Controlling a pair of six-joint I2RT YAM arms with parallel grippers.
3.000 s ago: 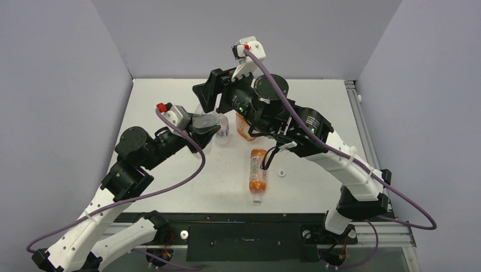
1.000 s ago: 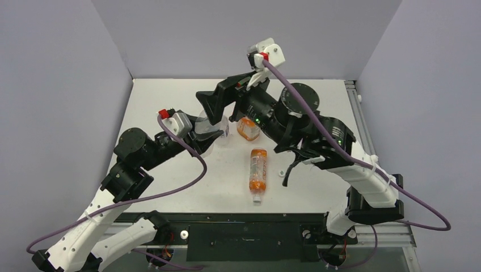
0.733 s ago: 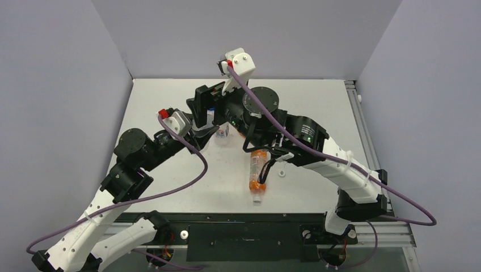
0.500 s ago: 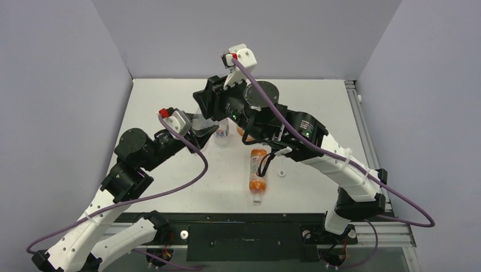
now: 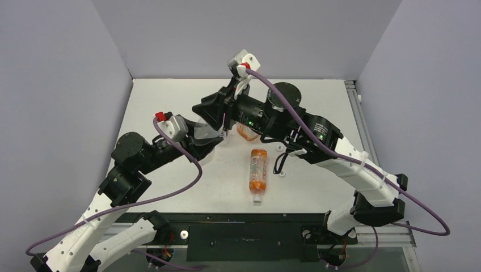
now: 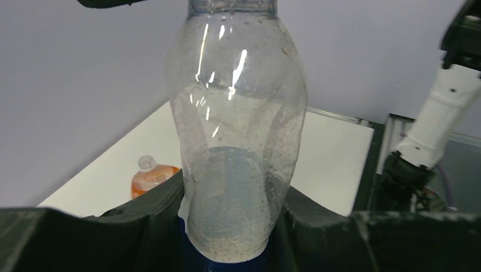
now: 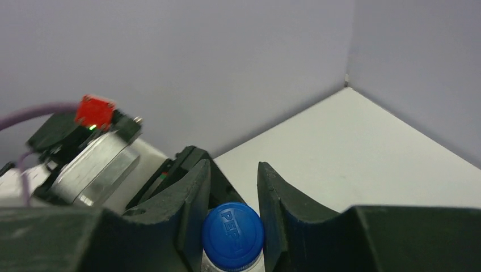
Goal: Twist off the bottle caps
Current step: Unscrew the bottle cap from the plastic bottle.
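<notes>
Pinching the blue cap (image 7: 233,235) between its two fingers, the right gripper (image 7: 233,195) is closed on the cap's rim, one finger on each side, with the printed top facing the wrist camera. The cap crowns a clear bottle (image 6: 235,113), which the left gripper (image 6: 230,238) clamps around the middle of its body, jaws pressed in on both flanks. The bottle's long axis runs through the left gripper at the middle to the right gripper at the top, standing roughly upright over the left-centre of the table (image 5: 317,107). Whether its base touches the surface cannot be told. Any twist would seem to turn about that axis, the right arm working the cap while the left arm, nearer the body of the bottle, braces it against spinning. Farther out, a slim orange bottle (image 5: 257,173) lies on its side near the middle of the table, pointing toward the arm bases. A small white cap (image 5: 282,173) rests loose just beside it. A wide orange bottle (image 6: 150,175) stands behind, partly hidden by the right arm, its neck apparently bare
</notes>
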